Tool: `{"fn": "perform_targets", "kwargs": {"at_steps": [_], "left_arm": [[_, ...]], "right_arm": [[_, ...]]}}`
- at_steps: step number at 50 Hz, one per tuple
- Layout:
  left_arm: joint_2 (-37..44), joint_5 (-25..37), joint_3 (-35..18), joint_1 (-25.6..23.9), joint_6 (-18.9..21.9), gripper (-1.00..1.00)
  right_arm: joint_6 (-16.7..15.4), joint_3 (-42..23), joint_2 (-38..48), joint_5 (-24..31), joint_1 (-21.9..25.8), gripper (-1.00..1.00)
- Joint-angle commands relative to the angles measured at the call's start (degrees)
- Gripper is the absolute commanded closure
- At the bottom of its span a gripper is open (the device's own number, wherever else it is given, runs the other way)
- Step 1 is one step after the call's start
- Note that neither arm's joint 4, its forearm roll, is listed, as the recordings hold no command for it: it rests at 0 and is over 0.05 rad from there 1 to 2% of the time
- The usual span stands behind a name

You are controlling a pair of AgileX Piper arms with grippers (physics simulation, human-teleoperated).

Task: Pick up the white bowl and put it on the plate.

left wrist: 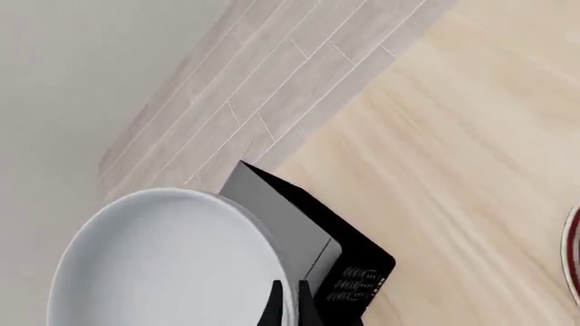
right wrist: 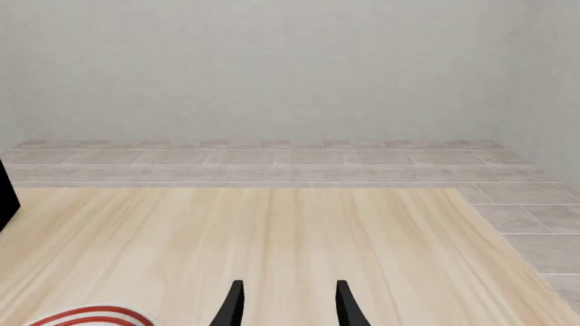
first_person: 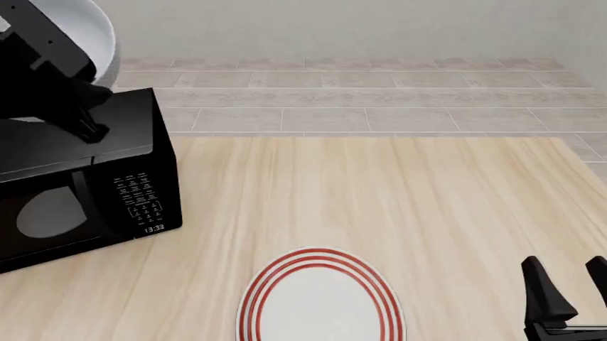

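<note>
White bowl (left wrist: 163,261) in L gripper (left wrist: 288,302), above microwave (first_person: 85,177)

White bowl (first_person: 95,35) cut off by front view's top edge, partly behind left arm (first_person: 47,57). Plate (first_person: 323,305) cut off at bottom edge. Microwave (first_person: 85,177) cut off at left. Left tool (left wrist: 288,305) tips barely show beside bowl; grip unclear.

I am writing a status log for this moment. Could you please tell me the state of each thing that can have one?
White bowl: lifted, gripped at its rim, above the microwave.
Plate: flat on the table, nothing on it.
Microwave: door closed, display lit.
Left gripper: shut on the bowl's rim.
Right gripper: open, holding nothing, low over the table.
</note>
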Motion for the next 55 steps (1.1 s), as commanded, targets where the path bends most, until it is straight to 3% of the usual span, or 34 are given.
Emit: {"fn": "perform_targets", "kwargs": {"at_steps": [1,14,39,51,55], "left_arm": [[1.32,-0.72,-2.11,-8.01,-2.01,1.00],[4.94,-3.35,-2.23,-13.95,-1.44,1.00],[8.75,-4.52,-5.27,-23.93,-5.17,1.00],[8.45,-6.18,-2.45,-28.60,-6.45,1.00],[8.40,-8.32,0.71,-29.25,-5.69,1.00]], "right_arm": [[0.00,0.13,-0.14,-0.01,-0.02,-1.00],[0.01,0.13,-0.15,0.00,-0.03,-1.00],[-0.01,0.13,-0.17,0.00,-0.01,-1.00],[0.00,0.13,-0.16,0.00,-0.01,-1.00],[-0.01,0.13,-0.15,-0.01,0.00,-1.00]]}}
